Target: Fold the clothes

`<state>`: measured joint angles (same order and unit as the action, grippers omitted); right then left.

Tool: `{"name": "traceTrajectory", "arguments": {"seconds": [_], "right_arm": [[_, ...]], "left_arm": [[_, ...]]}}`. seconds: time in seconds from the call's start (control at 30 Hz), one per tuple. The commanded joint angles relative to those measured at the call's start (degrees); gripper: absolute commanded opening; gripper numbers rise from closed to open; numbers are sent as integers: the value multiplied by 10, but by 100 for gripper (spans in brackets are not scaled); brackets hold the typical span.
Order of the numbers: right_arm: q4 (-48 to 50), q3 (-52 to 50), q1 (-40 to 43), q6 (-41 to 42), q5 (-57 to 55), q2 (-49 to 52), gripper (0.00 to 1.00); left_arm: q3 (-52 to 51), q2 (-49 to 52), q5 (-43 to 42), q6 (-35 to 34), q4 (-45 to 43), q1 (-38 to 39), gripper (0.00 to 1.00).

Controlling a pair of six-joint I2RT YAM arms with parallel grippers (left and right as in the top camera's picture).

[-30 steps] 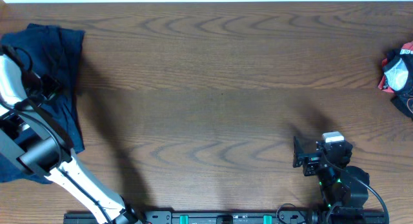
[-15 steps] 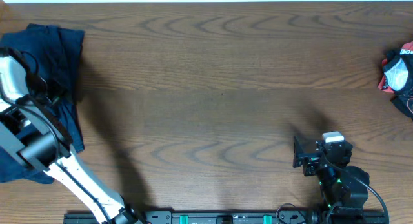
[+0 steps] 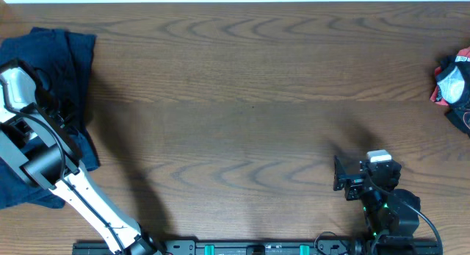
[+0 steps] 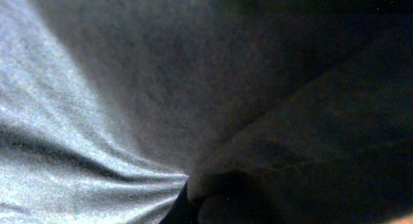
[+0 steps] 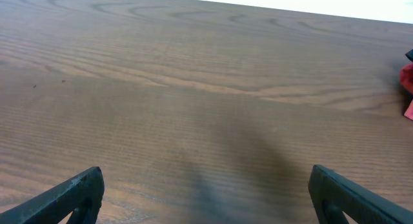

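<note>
clothes (image 3: pixel 73 56): a dark navy heap is seen at the 9 to 10 o'clock edge of the surface (image 3: pixel 250 101), rumpled and not folded; part of it is cut off by the frame, and the number of pieces cannot be told.
left tool (image 3: pixel 60 108): it is lowered into the heap toward its 3 o'clock side and is fully closed. in the left wrist view only cloth is seen, very near, with creases drawn together to one bunched point (image 4: pixel 193 185) at 6 o'clock, so a pinch of the cloth is judged to be held.
right tool (image 5: pixel 206 198): it is parked near 5 o'clock, well apart from the heap, with the jaws spread wide; only bare wood is seen between them and nothing is held.
red and black item (image 3: pixel 454 82): it lies at the 3 o'clock edge and is not touched.
step in hand: the first grasp of one garment is judged to be made; no fold is yet done.
next move: the pinched piece is to be lifted and drawn toward the centre of the surface, so that it is separated from the rest and laid flat. care is called for that only one layer is taken.
</note>
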<state>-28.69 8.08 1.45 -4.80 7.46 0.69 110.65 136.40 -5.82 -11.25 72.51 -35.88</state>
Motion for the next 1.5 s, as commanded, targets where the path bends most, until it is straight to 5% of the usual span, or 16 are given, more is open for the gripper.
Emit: {"name": "traceTrajectory", "arguments": {"seconds": [0.0,0.1,0.17,0.53,0.63,0.67,0.7,0.97,1.07,1.13,1.17,1.23,1.47], "right_arm": [[-1,-2,2,7,-4,-3,99],[-1,-2,2,7,-4,-4,99],[-1,-2,2,7,-4,-3,99],[-1,-2,2,7,-4,-4,99],[-1,-2,2,7,-4,-3,99],[-1,-2,2,7,-4,-4,99],[-1,-2,2,7,-4,-3,99],[-1,-2,2,7,-4,-3,99],[-1,-2,2,7,-4,-3,99],[-1,-2,2,7,-4,-3,99],[-1,-2,2,7,-4,-4,99],[-1,-2,2,7,-4,-3,99],[-1,-2,2,7,-4,-3,99]], "left_arm": [[7,-25,-9,-16,10,6,9],[7,-56,-8,-28,10,12,14],[7,-87,-8,-35,7,17,6],[7,-261,-3,-54,3,51,7],[7,-269,-2,-54,6,51,17],[7,-269,-1,-54,9,51,17],[7,-267,-1,-54,10,50,5],[5,-255,12,-54,12,50,6],[-6,-238,11,-53,12,51,24],[-17,-223,2,-52,12,51,28],[-22,-213,-15,-44,12,51,28],[-34,-192,-38,-38,12,52,8],[-48,-119,-42,-30,14,58,6]]}}
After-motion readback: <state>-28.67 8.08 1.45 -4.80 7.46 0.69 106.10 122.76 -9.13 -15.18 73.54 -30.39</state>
